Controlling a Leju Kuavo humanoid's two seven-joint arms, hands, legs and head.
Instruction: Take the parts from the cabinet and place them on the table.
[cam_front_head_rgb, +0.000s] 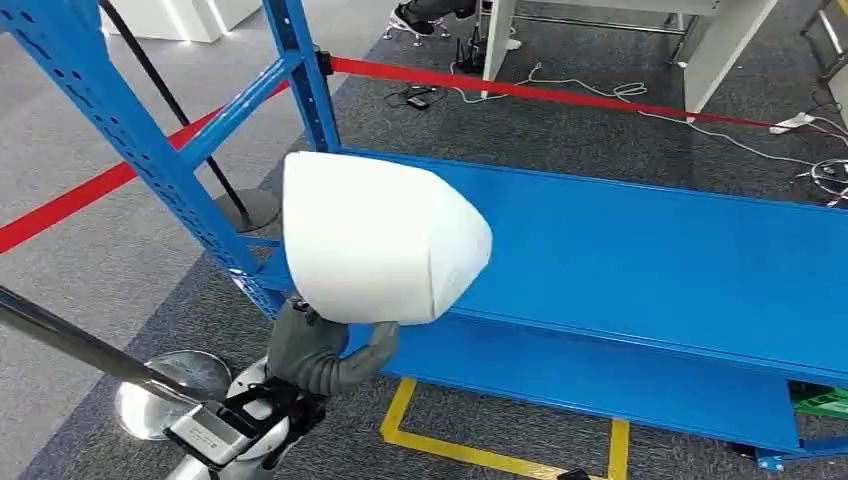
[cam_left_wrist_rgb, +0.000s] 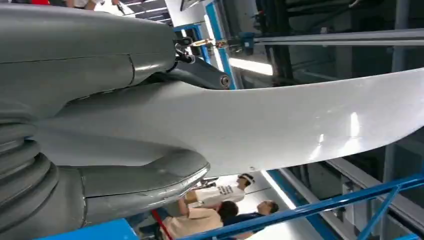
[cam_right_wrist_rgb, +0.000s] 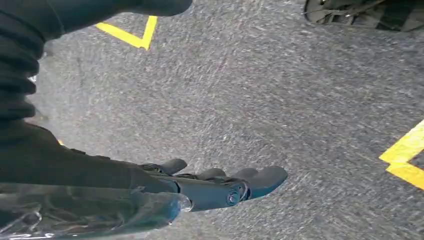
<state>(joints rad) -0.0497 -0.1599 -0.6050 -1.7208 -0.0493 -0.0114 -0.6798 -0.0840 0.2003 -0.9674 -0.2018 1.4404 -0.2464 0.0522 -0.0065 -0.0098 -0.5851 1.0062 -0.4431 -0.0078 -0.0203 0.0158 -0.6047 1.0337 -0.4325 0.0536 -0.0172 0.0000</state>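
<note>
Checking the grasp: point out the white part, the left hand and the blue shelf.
white part (cam_front_head_rgb: 375, 240), head view, its broad front face.
left hand (cam_front_head_rgb: 325, 358), head view, grey palm under the part.
blue shelf (cam_front_head_rgb: 650, 260), head view, bare top surface.

The left hand (cam_front_head_rgb: 325, 355), lower left of the head view, grips a white part (cam_front_head_rgb: 375, 240) from below. The right hand (cam_right_wrist_rgb: 220, 185) hangs with its fingers extended, holding nothing.

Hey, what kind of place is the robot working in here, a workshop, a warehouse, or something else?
Probably an indoor robot test or demo area set up like a warehouse: blue steel shelving, red barrier tape, yellow floor markings on grey carpet, and loose cables on the floor.
</note>
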